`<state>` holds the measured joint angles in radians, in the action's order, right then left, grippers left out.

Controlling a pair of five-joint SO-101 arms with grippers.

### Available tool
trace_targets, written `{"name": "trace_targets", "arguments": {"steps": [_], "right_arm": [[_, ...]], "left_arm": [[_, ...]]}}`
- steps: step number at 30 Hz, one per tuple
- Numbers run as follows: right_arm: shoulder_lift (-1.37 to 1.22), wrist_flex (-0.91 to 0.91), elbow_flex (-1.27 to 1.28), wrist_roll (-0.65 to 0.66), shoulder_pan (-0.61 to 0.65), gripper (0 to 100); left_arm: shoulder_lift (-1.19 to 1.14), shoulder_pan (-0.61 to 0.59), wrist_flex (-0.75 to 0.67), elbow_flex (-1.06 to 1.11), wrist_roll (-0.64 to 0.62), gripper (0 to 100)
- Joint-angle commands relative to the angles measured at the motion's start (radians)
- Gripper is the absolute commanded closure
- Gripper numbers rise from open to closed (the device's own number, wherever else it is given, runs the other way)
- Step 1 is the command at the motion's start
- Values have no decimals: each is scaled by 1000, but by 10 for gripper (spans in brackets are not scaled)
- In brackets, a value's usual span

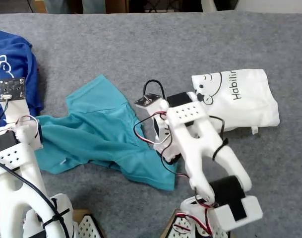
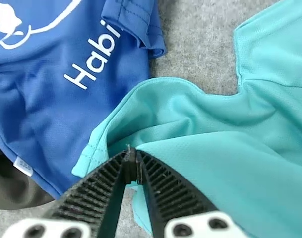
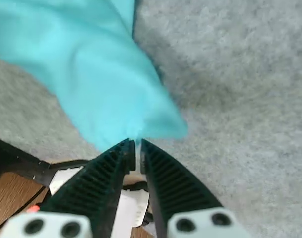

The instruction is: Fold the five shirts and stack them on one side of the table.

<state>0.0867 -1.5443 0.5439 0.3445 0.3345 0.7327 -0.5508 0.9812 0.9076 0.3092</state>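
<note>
— Seen at the middle of the counter point(image 1: 141, 44)?
— Found the spread shirt point(image 1: 101, 134) there, between the two arms, pinched at its left end by the left pincer point(image 2: 132, 154) and at its near right corner by the right pincer point(image 3: 135, 145).
— And to either side?
— Noted a second shirt point(image 1: 14, 64) at the far left edge, just beside the spread one. Noted a third shirt point(image 1: 240, 99) off right, apart.

Bare table point(image 1: 141, 44) lies open beyond the teal shirt point(image 1: 101, 134), between the blue shirt point(image 1: 14, 59) and white shirt point(image 1: 245, 106).

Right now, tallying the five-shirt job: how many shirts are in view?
4: blue shirt and dark olive-grey shirt at the left edge, teal shirt mid-table, folded white shirt on the right. Others may be hidden.
</note>
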Motion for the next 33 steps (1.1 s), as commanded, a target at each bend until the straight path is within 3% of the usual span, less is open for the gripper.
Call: {"name": "trace_targets", "arguments": {"steps": [1,13,18,21,24,28,33], "right_arm": [[-67,57,-30,-9,12,966],[-220,75,-65,-5,12,961],[-220,71,-62,-2,12,847],[-220,77,-62,-3,12,844],[-239,104,-64,-2,14,871],[-355,183,-68,-2,14,979],[-401,219,-124,-29,0,983]], "left_arm": [[20,7,-18,-12,-12,971],[20,7,-18,-10,-12,971],[20,7,-18,-13,-12,971],[20,7,-18,-13,-12,971],[20,7,-18,-13,-12,971],[20,7,-18,-15,-12,971],[20,7,-18,-16,-12,971]]}}
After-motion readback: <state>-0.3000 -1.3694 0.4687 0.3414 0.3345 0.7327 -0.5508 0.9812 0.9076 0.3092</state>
